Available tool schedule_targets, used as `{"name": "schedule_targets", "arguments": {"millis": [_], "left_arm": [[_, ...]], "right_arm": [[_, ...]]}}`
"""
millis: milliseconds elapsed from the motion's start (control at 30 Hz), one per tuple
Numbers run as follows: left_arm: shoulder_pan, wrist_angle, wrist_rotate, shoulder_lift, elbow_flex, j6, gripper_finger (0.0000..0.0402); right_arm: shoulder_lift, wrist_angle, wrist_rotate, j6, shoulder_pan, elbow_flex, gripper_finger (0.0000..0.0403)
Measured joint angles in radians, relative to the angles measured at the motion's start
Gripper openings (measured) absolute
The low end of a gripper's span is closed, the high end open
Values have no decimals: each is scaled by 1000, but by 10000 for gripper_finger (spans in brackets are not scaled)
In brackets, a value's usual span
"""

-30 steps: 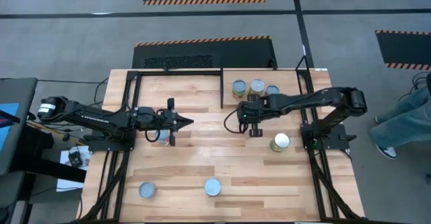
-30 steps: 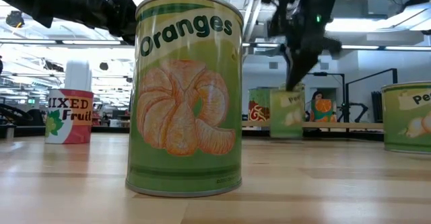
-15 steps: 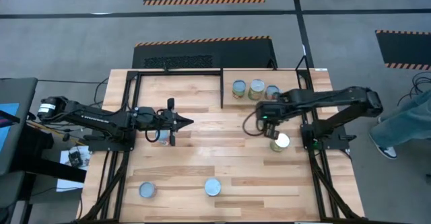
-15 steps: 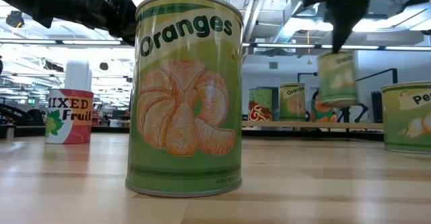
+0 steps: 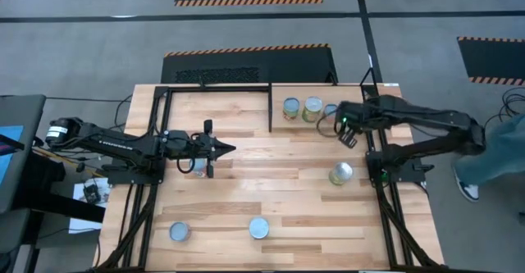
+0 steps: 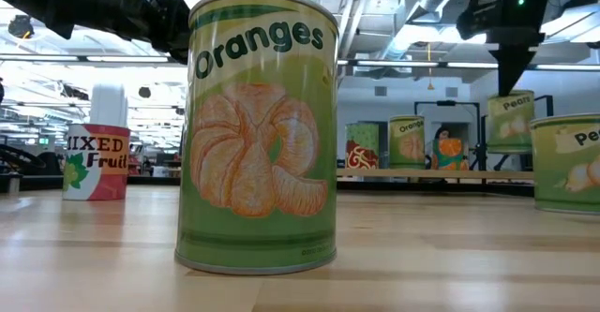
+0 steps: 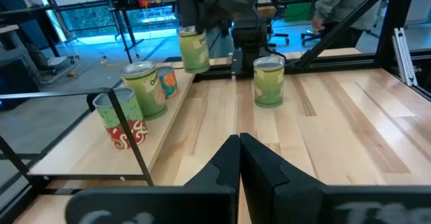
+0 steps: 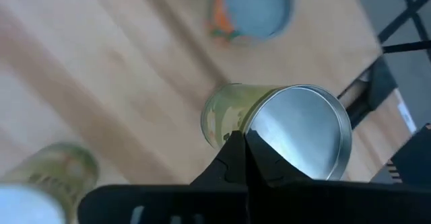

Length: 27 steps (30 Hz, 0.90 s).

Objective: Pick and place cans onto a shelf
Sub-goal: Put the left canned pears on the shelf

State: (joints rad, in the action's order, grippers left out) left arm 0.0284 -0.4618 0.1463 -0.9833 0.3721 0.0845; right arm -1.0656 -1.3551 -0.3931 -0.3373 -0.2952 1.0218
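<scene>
Now the right gripper (image 5: 346, 131), clenched on a pears can (image 6: 510, 121), has carried it clear of the tabletop to the shelf (image 7: 101, 153) row, so placement looks imminent.

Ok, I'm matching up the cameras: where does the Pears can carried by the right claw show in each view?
Low view: the Pears can hangs at the upper right, under the right claw.
Left wrist view: at the top, left of centre.
Right wrist view: in the centre, silver top showing.
High view: hidden under the claw.
Shared landmark: the lone can standing on the tabletop nearby.
</scene>
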Motion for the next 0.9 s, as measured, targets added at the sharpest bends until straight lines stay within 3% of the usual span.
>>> {"name": "schedule_targets", "arguments": {"millis": [267,400,900], "left_arm": [[0,0,0,0,0,2,0],[0,0,0,0,0,1,0],[0,1,0,0,0,1,0]], "right_arm": [[17,114,5,247,-220,-38,4],[10,178,57,327,-291,-38,4],[11,216,142,418,-397,-38,4]]}}
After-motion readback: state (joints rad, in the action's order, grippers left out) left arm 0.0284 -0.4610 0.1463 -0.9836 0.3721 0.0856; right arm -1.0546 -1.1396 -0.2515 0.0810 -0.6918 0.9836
